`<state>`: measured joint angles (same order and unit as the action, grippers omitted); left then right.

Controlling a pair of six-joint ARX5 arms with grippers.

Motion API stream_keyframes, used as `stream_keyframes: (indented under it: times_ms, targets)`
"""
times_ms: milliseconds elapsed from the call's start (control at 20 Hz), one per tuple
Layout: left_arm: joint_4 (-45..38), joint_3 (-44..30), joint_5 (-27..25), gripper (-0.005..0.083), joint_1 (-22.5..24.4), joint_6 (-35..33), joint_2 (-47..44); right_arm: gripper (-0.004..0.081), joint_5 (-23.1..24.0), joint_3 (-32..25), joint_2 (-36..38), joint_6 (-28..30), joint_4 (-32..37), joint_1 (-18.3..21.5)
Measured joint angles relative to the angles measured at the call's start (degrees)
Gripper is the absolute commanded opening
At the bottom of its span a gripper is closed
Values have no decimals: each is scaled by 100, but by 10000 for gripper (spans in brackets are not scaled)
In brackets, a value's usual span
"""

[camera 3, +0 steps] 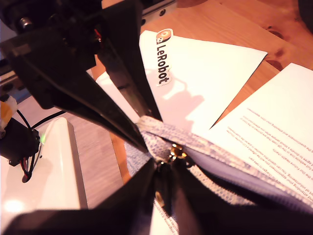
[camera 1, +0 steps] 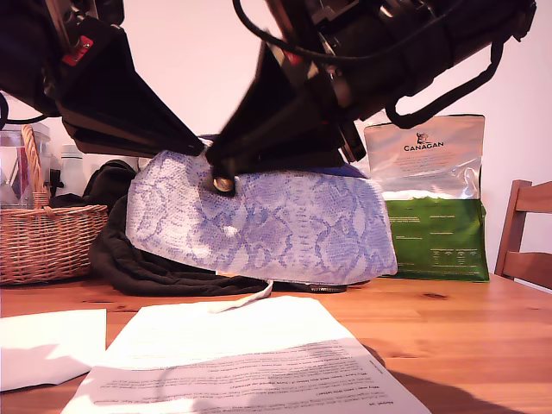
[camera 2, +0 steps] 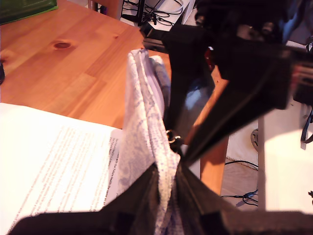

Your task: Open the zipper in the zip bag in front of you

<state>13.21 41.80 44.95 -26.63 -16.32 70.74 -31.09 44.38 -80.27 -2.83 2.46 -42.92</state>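
- You are at the very start of the pull. The zipper (camera 2: 146, 85) looks shut all along the top edge in the first wrist view, so I think almost all of the opening is left to do.
- The zipper's black tab, with its round shiny rivet (camera 1: 223, 183), hangs at the bag's top edge, in the upper middle of the exterior view.
- My second gripper (camera 3: 166, 169) comes down from the upper right of the exterior view. Its jaws are pressed together on the black tab, right by the rivet.
- My first gripper (camera 2: 166, 178) comes down from the upper left of the exterior view. Its jaws are squeezed tight on the bag's top corner, just beside the tab.
- For the next move, you need my first gripper to hold that corner firm while my second gripper slides the tab along the top edge, toward the exterior view's right. Pull along the zip line, not up, or the soft bag may just lift and bunch.
- The zip bag (camera 1: 285, 224) is soft and puffy, with a purple and white snake pattern. It hangs in the air from my grippers in the middle of the exterior view, a bit tilted.
- It is held up above the wooden table, with a black cloth (camera 1: 129, 259) behind it.
- A wicker basket (camera 1: 43, 241) sits at the exterior view's left, and a silver and green food bag (camera 1: 431, 198) stands behind at the right.
- Printed papers (camera 1: 250, 354) lie in front, at the bottom of the exterior view.
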Motion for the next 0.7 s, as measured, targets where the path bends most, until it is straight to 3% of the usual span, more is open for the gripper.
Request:
stream_keyframes:
  times_ms: [150,700]
  targets:
    - [7,2,-208,-21,-59,-44,0,-13,20,0,-13,11,-22,-4]
    - [645,138,-1519,-21,-234,-1263,0,-13,-44,0,-98,9,-409,-2]
